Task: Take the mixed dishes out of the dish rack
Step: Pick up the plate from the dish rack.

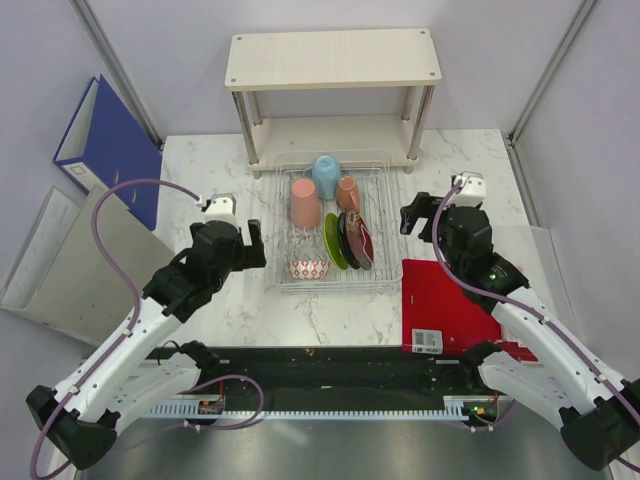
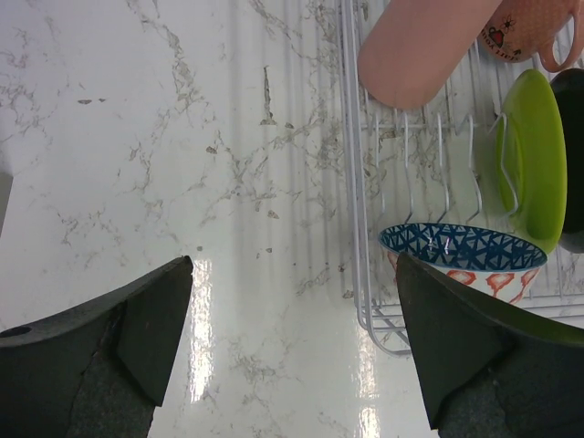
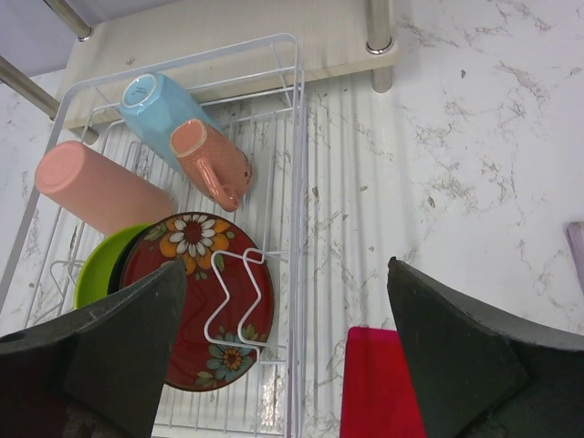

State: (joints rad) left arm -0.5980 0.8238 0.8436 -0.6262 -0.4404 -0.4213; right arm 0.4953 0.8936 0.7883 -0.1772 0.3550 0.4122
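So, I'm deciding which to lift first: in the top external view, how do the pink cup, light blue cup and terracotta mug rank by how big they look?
1. pink cup, largest
2. light blue cup, only slightly smaller
3. terracotta mug, clearly smallest

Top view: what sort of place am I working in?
Probably a test cell staged as a kitchen counter: marble-look table, loaded dish rack, plain panel walls, plus a blue binder.
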